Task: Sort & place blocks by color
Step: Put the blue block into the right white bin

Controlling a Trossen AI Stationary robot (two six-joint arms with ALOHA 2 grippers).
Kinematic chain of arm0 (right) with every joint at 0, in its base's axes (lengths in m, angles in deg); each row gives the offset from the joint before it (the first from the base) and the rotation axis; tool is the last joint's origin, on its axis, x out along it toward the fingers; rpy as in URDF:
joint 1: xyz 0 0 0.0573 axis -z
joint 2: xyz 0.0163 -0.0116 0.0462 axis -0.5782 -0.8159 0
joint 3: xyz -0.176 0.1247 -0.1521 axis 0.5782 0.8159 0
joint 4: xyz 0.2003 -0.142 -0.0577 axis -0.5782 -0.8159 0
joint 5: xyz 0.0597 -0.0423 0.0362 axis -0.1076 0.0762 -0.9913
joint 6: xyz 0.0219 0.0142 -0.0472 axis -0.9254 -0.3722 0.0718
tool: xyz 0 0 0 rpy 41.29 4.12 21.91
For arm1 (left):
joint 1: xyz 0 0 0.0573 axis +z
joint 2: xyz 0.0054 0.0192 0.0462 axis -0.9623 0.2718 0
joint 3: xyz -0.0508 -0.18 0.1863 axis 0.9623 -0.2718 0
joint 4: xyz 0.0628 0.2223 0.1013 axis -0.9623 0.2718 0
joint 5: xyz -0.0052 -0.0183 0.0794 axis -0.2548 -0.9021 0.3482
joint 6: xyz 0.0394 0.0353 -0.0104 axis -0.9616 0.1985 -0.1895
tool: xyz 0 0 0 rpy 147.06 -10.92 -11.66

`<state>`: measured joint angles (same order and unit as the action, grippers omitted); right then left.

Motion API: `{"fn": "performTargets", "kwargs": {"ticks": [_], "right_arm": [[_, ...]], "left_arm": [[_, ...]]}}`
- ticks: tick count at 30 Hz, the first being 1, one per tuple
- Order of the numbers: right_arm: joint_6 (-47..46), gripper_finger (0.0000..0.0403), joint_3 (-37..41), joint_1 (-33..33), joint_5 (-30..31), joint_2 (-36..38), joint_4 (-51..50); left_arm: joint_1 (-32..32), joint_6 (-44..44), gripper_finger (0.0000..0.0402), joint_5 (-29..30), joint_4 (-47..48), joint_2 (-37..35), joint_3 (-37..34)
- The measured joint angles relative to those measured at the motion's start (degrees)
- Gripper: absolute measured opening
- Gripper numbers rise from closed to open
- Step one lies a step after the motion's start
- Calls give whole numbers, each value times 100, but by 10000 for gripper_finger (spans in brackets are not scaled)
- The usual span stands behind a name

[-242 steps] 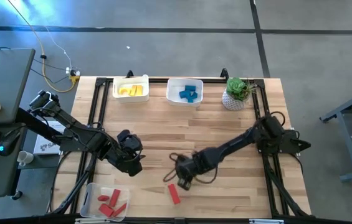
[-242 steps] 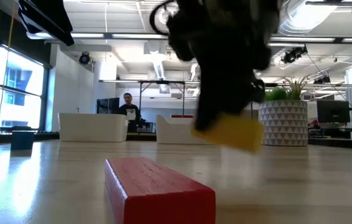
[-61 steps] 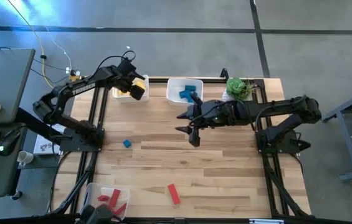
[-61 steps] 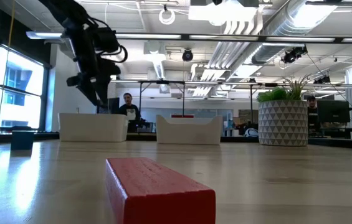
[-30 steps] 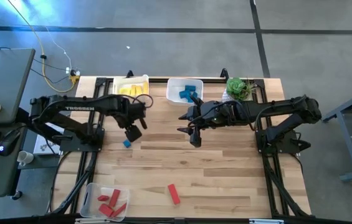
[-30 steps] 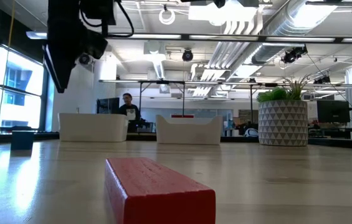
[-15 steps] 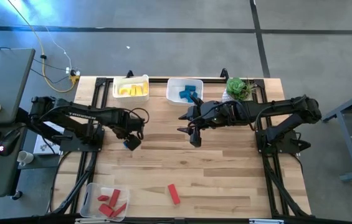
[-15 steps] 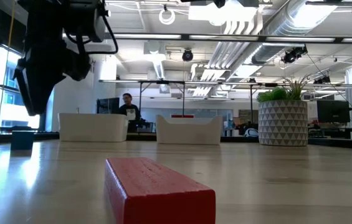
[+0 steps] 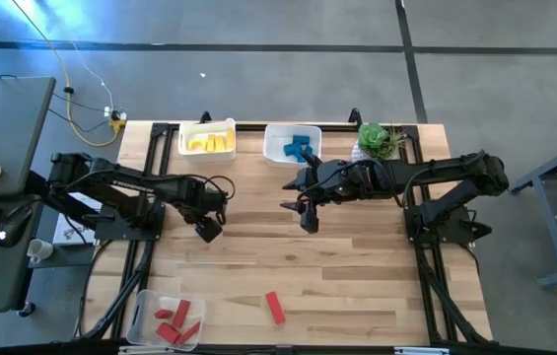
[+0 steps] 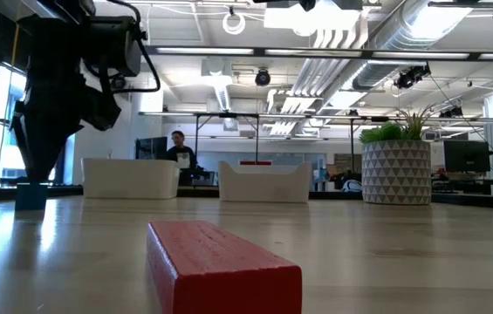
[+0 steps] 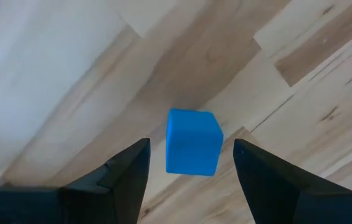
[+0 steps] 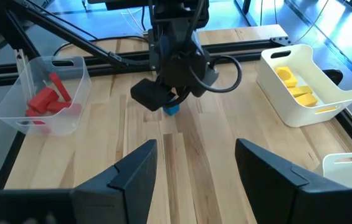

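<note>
The left hand (image 11: 191,168) hangs spread wide around a smooth blue cube (image 11: 192,142) on the pale plank desk (image 9: 357,276), gripping nothing. Well apart from the cube, the right hand (image 9: 306,209) waits, parted and empty; a red bar (image 9: 274,307) lies nearer the front.

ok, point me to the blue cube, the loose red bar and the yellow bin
blue cube (image 11: 192,142): left wrist view, middle of its front face.
red bar (image 9: 274,307): high view, middle of its top.
yellow bin (image 12: 336,99): right wrist view, near white rim.
</note>
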<state>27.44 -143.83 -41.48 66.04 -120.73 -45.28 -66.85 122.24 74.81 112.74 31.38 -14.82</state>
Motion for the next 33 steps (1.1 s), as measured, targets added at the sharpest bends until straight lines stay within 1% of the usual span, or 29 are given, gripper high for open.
{"fn": "performTargets", "kwargs": {"ticks": [2, 7, 12, 15, 19, 22, 28, 33], "right_arm": [[0, 204, 0, 1, 0, 0, 0], [0, 204, 0, 1, 2, 0, 0], [0, 204, 0, 15, 4, 0, 2], [0, 204, 0, 15, 68, 0, 2], [0, 204, 0, 15, 153, 0, 0], [0, 204, 0, 15, 153, 0, 0], [0, 204, 0, 15, 153, 0, 0], [0, 204, 0, 15, 153, 0, 0]], "left_arm": [[0, 1, 218, -89, -55, 0, -117], [0, 44, 218, -89, -235, 24, -381], [0, 42, 218, 8, -698, 24, -537], [0, -7, 215, 159, -759, 24, -540], [0, -44, 191, 29, -735, 24, -540], [0, -55, 162, -129, -730, 24, -540], [0, -229, 109, -141, -702, 17, -535], [1, -482, 105, -191, -819, 15, -535]]}}
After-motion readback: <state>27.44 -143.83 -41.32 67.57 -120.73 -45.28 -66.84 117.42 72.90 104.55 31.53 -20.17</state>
